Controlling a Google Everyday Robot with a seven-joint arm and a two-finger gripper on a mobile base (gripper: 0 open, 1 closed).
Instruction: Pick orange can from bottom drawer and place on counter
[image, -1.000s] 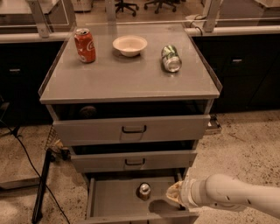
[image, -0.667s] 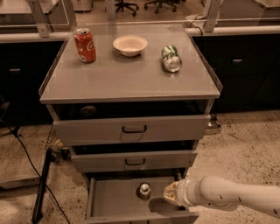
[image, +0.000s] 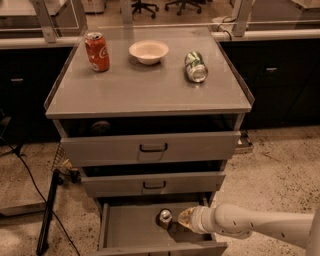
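Note:
The orange can (image: 164, 218) stands upright in the open bottom drawer (image: 130, 232), its silver lid showing from above. My gripper (image: 183, 219) reaches in from the right on a white arm and sits just right of the can, close to it. The counter (image: 145, 87) is the grey cabinet top above.
On the counter stand a red cola can (image: 97, 51), a white bowl (image: 148, 51) and a green-and-silver can (image: 195, 66) lying on its side. The two upper drawers (image: 150, 147) are slightly pulled out. A black cable (image: 30, 170) and stand lie on the floor at left.
My gripper has moved left inside the bottom drawer, closing the gap to the orange can. The can has not moved.

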